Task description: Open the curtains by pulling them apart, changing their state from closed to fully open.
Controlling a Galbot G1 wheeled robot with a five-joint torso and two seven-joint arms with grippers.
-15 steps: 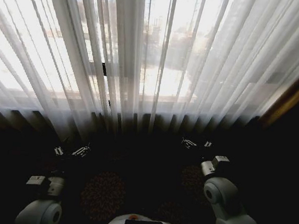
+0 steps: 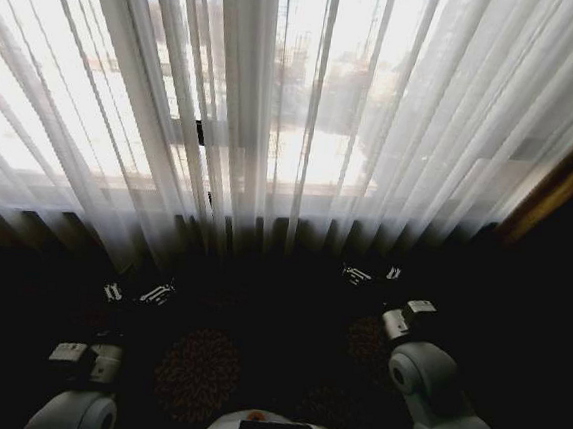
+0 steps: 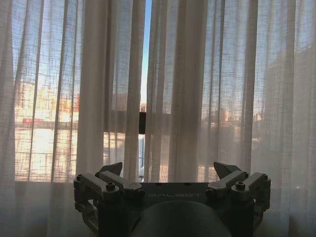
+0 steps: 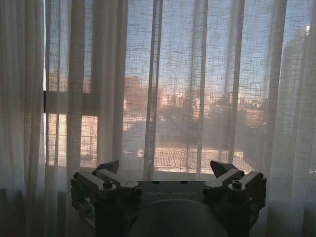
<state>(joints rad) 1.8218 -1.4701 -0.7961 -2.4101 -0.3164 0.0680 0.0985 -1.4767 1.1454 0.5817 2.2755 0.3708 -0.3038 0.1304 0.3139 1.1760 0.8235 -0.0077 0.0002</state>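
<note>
The curtains (image 2: 276,103) hang closed ahead of me, their pleated sheer panels meeting at a thin gap just above and beyond my left pincer (image 3: 168,170). That pincer is held low before the fabric with its fingers spread wide, touching nothing. My right pincer (image 4: 165,168) is spread the same way, facing the sheer cloth near it, the gap off towards my left side.

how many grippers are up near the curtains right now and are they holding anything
2. The left gripper is low on the left, the right gripper low on the right. Both are open, short of the curtains, holding nothing.
</note>
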